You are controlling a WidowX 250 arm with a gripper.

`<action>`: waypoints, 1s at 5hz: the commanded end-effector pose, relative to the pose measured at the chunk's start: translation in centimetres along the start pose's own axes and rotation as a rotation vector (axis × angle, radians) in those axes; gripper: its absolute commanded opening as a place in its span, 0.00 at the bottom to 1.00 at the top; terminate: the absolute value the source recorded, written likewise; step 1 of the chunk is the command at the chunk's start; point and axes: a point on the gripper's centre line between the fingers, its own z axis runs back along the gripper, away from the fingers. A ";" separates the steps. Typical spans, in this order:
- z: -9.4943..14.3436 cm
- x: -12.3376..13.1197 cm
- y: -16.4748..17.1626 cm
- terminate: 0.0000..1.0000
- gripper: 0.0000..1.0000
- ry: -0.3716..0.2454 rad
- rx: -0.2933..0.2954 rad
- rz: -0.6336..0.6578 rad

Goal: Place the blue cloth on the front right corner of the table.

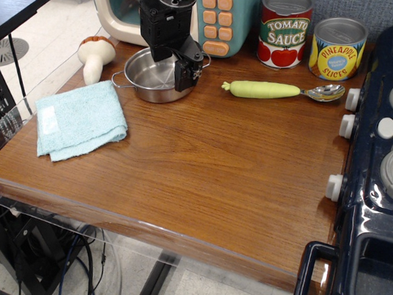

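Bare table (205, 180) fills the foreground. Blue cloth (80, 120) lies left of the gripper (180, 73), apart. Whether its jaws are parted is unclear.

You had a glossy reddish-brown counter (204, 167) with a clear edge strip. On it lay the blue cloth (80, 120) near the left edge, a toy mushroom (95, 54) behind it, a steel pot (154, 75), a green-handled spoon (280, 89), and two cans, tomato sauce (285, 28) and pineapple slices (338, 48), at the back. A dark blue toy stove (380, 175) sat along the right side.
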 end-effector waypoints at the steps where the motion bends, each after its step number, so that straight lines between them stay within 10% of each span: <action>1: 0.0 0.0 0.0 0.00 1.00 0.000 0.000 0.000; 5: 1.4 8.7 -4.4 0.00 1.00 0.030 0.035 0.208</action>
